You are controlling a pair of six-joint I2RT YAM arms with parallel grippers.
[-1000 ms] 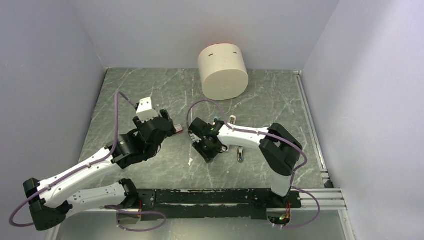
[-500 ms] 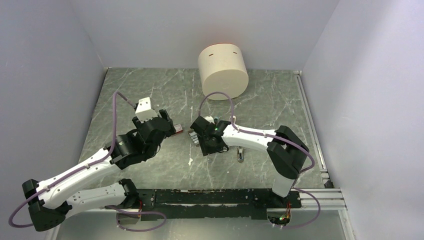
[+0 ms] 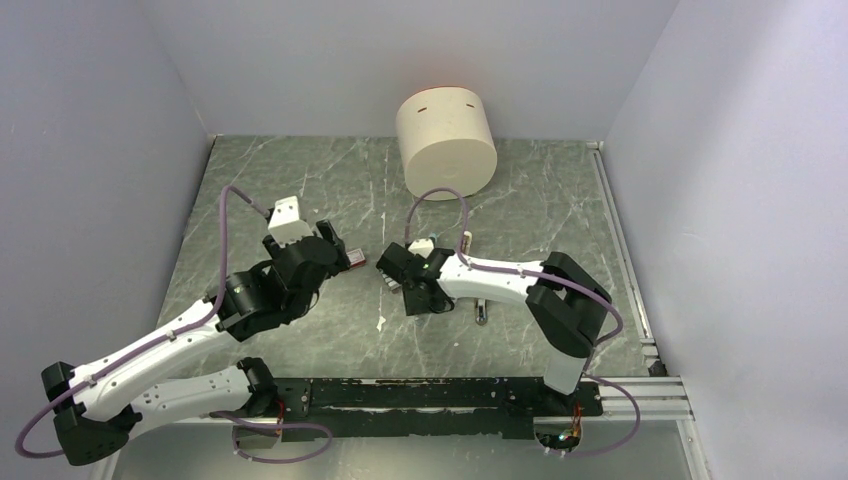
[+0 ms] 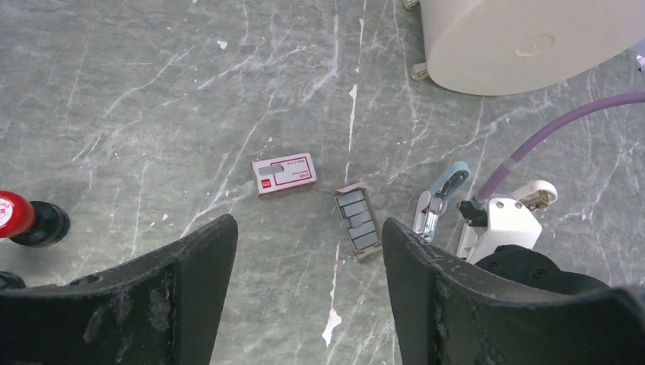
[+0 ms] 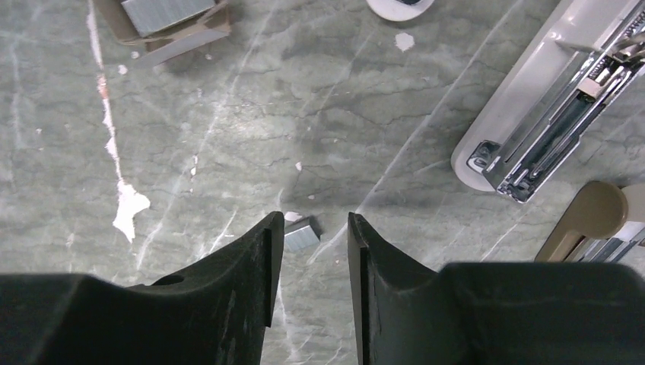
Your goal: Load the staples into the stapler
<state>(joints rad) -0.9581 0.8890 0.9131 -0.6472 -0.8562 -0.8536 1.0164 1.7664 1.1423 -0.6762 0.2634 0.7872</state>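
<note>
We judge the task to be in its first part. The red-and-white box [image 4: 284, 174] lies on the table [image 4: 152, 91]. Just beside it is its tray [image 4: 357, 222], out of the box, with grey staples inside. One small block of staples [image 5: 302, 236] lies on the table at the tips of the right pincer [image 5: 314, 226], whose jaws stand narrowly apart and do not grip it. The stapler [image 5: 525, 99] lies open nearby, and we see no staples in its rail. The left pincer [image 4: 308, 236] hangs wide open and empty above the box. Lifting the block, sliding it into the rail and closing are left.
</note>
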